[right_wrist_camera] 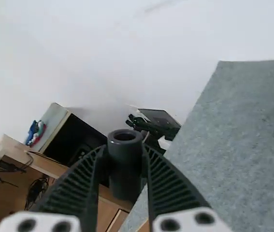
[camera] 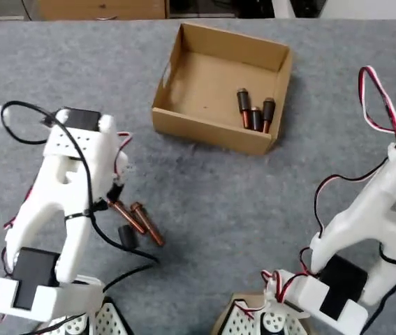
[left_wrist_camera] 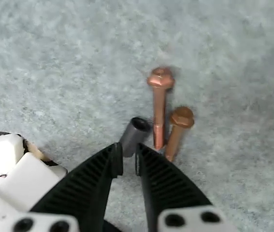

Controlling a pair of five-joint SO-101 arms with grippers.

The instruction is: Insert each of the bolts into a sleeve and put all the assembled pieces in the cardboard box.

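Two copper bolts lie side by side on the grey table, heads pointing the same way, close together or touching; a loose sleeve lies just beside their threaded ends, tilted, its open mouth showing. The left gripper sits at this sleeve's near end with its jaws drawn almost together, only a thin slit between them; the gap looks narrower than the sleeve, whose end passes behind the tips. Three assembled pieces lie together in one corner of the cardboard box, well apart from the bolts. The right gripper is clamped on a held sleeve, dark grey and upright, raised off the table.
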